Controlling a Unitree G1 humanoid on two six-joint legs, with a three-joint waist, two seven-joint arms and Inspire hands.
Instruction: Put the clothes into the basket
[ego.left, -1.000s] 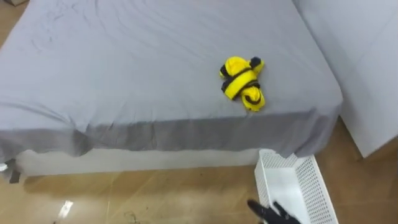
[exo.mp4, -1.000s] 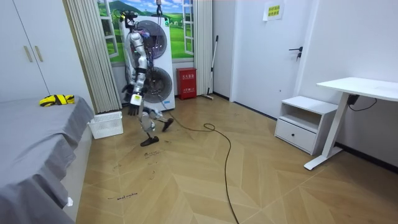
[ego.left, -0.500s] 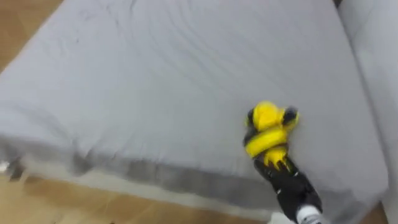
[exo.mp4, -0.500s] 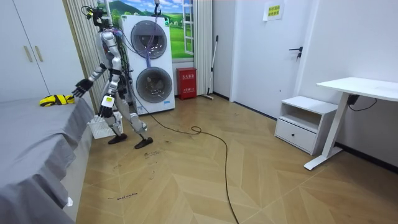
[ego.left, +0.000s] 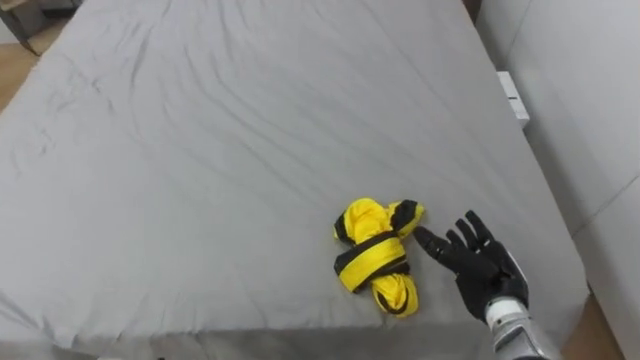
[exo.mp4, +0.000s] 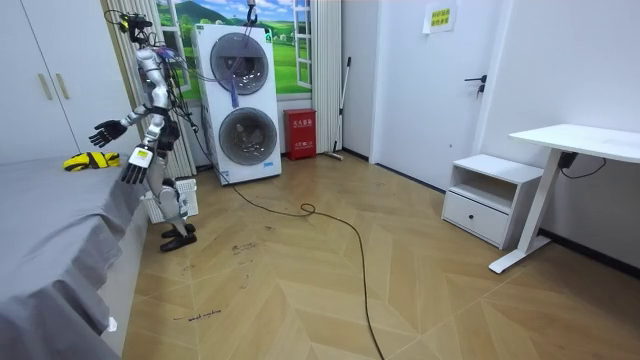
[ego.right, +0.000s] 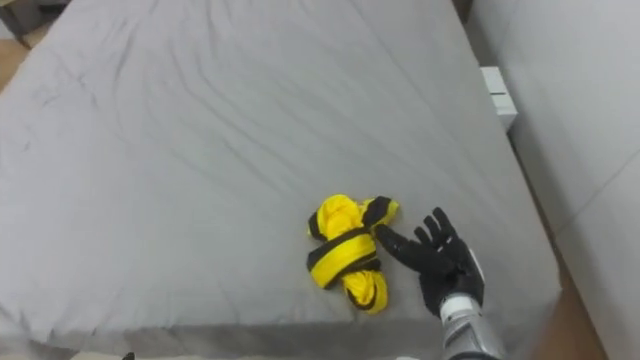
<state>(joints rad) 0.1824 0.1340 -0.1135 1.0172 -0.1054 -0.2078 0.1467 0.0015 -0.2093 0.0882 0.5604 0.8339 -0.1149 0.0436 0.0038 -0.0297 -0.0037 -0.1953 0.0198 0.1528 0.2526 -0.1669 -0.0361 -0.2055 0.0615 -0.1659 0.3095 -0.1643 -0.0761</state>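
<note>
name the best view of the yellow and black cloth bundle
The left eye view: the yellow and black cloth bundle lies large on the grey bed, beside the open right hand. The right eye view matches it; the room view gives a small distant patch.

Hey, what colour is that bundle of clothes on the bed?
Bright yellow with black bands; the bundle of clothes shows best in the left eye view.

wide bed under a wrinkled grey sheet (ego.left: 200, 120) filled the room view's left | herringbone wooden floor (exo.mp4: 330, 300) lay beside it | two stacked white front-loading machines (exo.mp4: 240, 100) stood at the far wall | small red box (exo.mp4: 300, 134) sat just beside them | low white drawer cabinet (exo.mp4: 485, 195) stood near a white desk (exo.mp4: 580, 140) at the room view's right
</note>
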